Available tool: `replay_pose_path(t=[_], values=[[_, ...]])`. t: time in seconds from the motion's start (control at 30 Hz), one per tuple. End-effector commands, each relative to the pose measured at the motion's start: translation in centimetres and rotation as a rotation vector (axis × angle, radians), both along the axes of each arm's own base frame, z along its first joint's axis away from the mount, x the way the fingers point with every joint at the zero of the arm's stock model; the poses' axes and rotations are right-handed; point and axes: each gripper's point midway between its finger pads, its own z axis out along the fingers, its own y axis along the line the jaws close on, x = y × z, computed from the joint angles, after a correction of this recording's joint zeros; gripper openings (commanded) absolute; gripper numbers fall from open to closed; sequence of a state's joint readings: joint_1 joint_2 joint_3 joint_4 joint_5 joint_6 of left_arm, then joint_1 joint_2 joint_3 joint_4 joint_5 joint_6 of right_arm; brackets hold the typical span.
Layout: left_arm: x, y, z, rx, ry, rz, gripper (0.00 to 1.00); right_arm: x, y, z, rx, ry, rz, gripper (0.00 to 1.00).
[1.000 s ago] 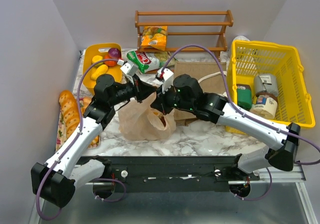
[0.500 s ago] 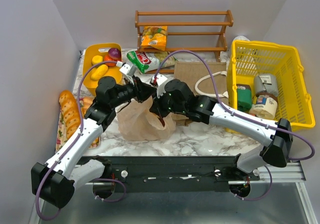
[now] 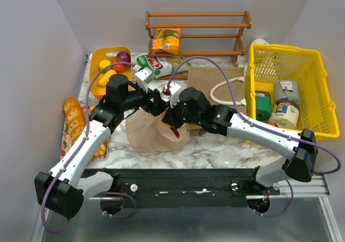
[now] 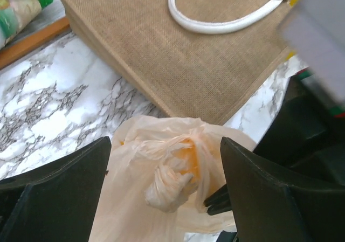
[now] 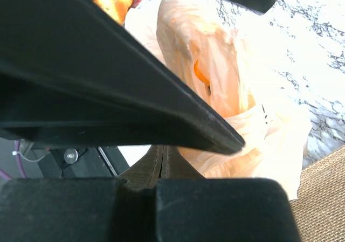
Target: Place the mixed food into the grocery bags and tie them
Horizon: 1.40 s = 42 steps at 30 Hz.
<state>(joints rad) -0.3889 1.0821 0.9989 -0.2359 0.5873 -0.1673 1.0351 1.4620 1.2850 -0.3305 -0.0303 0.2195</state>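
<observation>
Marble table, one peach bag, one jute tote, left gripper spread, right gripper closed.

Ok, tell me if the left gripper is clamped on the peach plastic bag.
No, the left gripper stands wide open, with the knotted top of the peach plastic bag in the gap.

A robot lab cell: plain grey walls enclose a marble worktop with robot arms bolted to a rail.
</observation>
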Motion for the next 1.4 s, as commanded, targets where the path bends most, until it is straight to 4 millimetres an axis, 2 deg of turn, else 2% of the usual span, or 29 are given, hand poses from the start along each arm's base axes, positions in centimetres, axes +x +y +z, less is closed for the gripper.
replay_pose_path(t=[0.0,0.1,0.27,0.37,0.4,0.5,0.83,0.87,0.97,1.0,1.1,1.13,1.17,1.2,1.23,1.27,1.37], values=[[-0.8,-0.1,-0.8,0.032,0.030,-0.074,0.92,-0.2,0.0,0.8,0.023,-0.036,0.006,0.01],[-2.0,-1.2,-1.1,-0.012,0.078,-0.166,0.92,-0.1,0.0,0.8,0.022,-0.041,0.004,0.01],[-2.9,-1.5,-1.9,-0.017,0.112,-0.217,0.89,0.1,-0.1,0.6,0.012,-0.047,0.001,0.01],[-4.0,-1.8,-1.6,-0.045,0.128,-0.272,0.78,0.1,0.0,0.5,0.009,-0.049,0.002,0.01],[-4.2,-1.9,-1.7,-0.048,0.134,-0.284,0.71,0.1,-0.1,0.7,0.013,-0.051,0.002,0.01],[-4.8,-2.1,-2.1,-0.056,0.152,-0.319,0.59,0.6,-0.3,0.8,0.006,-0.068,-0.022,0.01],[-6.5,-2.2,-3.2,-0.059,0.217,-0.414,0.38,1.0,-0.8,1.0,-0.004,-0.089,-0.045,0.01],[-6.6,-2.3,-3.2,-0.061,0.215,-0.422,0.34,1.1,-0.8,1.1,-0.001,-0.093,-0.050,0.01],[-7.1,-2.2,-3.2,-0.066,0.213,-0.446,0.06,1.2,-1.0,0.9,-0.009,-0.095,-0.055,0.01],[-7.2,-2.2,-3.4,-0.063,0.206,-0.445,0.00,1.1,-1.1,1.1,-0.006,-0.099,-0.056,0.01],[-6.8,-1.9,-3.2,-0.056,0.163,-0.406,0.00,0.9,-1.2,1.4,0.001,-0.105,-0.047,0.01],[-6.0,-1.7,-3.1,-0.051,0.142,-0.370,0.00,0.8,-1.3,1.5,0.001,-0.108,-0.039,0.01],[-5.8,-1.6,-2.8,-0.062,0.145,-0.345,0.00,0.3,-1.2,1.7,0.011,-0.105,-0.014,0.06],[-5.5,-1.4,-2.9,-0.067,0.147,-0.322,0.00,0.1,-1.3,2.0,0.014,-0.114,0.008,0.16],[-4.9,-1.3,-2.5,-0.080,0.120,-0.303,0.00,-0.3,-1.7,2.9,0.031,-0.130,0.017,0.28],[-4.5,-1.0,-2.2,-0.089,0.113,-0.282,0.00,-1.4,-1.4,3.4,0.056,-0.120,0.080,0.54],[-3.7,-0.8,-1.4,-0.134,0.103,-0.244,0.00,-2.7,-2.4,5.4,0.101,-0.159,0.130,0.83]])
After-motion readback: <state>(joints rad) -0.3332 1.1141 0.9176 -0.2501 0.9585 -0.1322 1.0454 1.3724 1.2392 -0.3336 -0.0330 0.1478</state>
